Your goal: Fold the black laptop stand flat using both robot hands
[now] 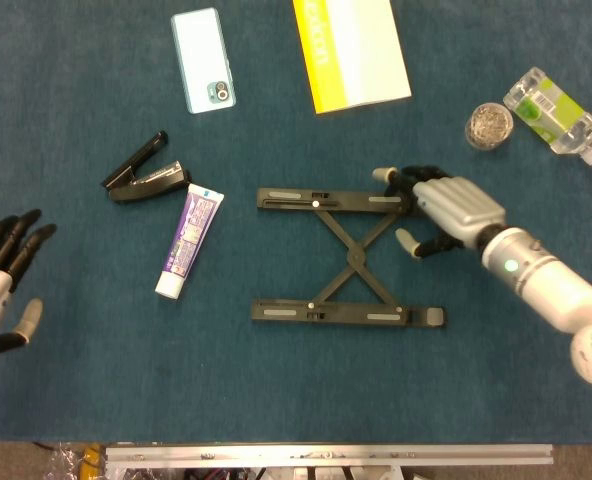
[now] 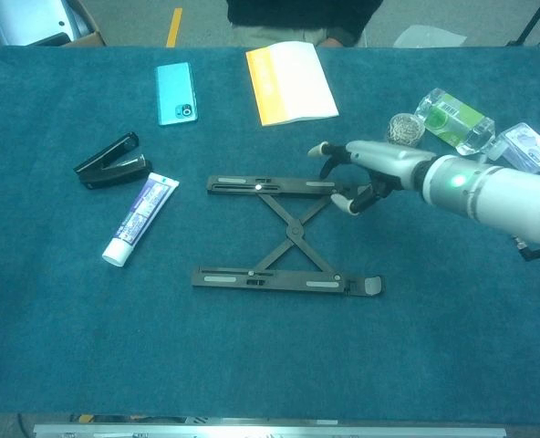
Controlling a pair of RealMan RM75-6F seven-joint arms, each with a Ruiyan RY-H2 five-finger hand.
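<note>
The left hand (image 1: 1, 275) hovers at the left table (image 1: 276, 390) edge, fingers spread wide, holding nothing; only the head view shows it. A black stapler (image 1: 143, 176) lies to its right, with a toothpaste tube (image 1: 188, 240) just beside it. A teal phone (image 1: 203, 60) lies at the far side.

The stand (image 1: 348, 257) lies near the table centre, opened out: two parallel bars joined by crossed links. A yellow booklet (image 1: 351, 50) lies beyond it.

The right hand (image 1: 438, 208) rests at the right end of the stand's far bar, fingers loosely curled over that end; whether it grips the bar cannot be told. A jar (image 1: 489, 125) and a clear box (image 1: 549, 108) lie at the far right.
</note>
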